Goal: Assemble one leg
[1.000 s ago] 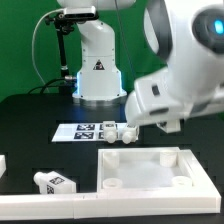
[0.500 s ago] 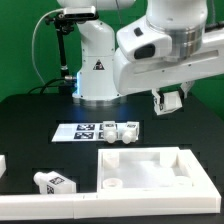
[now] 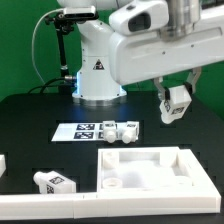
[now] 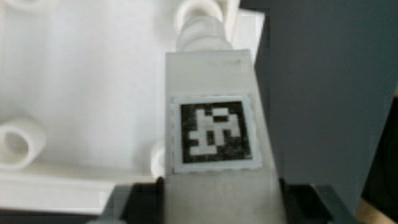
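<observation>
At the exterior view's left, a loose block (image 3: pixel 52 182) lies on the desk (image 3: pixel 30 118). Marker board (image 3: pixel 84 130) sits mid-desk, with a pair of blocks (image 3: pixel 127 129) just beside it. The white panel (image 3: pixel 150 166) is nearer the camera. Rightward, the tool (image 3: pixel 176 104) hangs above the desk, clamped on the leg (image 3: pixel 178 97). Wrist view: the leg's tag faces the camera.

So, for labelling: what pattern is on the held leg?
Black-and-white square tag on the leg; wrist view.

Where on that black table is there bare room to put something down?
Bare table lies to the exterior view's left of the marker board and to the right of the loose legs. It is bare between board and panel. The tool holds another leg aloft.
</observation>
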You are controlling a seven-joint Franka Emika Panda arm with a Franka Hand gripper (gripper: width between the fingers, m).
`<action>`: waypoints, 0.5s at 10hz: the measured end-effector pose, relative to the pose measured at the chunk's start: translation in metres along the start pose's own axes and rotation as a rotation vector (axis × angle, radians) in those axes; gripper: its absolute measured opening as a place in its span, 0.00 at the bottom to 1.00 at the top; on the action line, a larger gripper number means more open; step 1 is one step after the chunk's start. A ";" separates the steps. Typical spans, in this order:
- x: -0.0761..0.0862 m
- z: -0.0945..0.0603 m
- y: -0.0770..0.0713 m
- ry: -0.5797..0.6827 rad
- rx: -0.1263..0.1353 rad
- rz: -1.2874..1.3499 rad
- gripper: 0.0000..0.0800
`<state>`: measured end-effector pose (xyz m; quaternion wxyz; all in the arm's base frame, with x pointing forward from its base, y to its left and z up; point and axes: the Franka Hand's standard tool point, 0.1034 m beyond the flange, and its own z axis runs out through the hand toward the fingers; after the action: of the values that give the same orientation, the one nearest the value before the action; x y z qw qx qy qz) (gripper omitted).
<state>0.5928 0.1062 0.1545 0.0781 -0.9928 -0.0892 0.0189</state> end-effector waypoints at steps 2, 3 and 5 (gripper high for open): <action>0.005 0.001 0.005 0.134 -0.024 0.001 0.36; 0.010 0.004 0.008 0.216 -0.039 -0.004 0.36; 0.030 0.015 0.016 0.358 -0.068 -0.081 0.36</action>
<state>0.6245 0.0983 0.1361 0.0600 -0.9780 -0.1142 -0.1641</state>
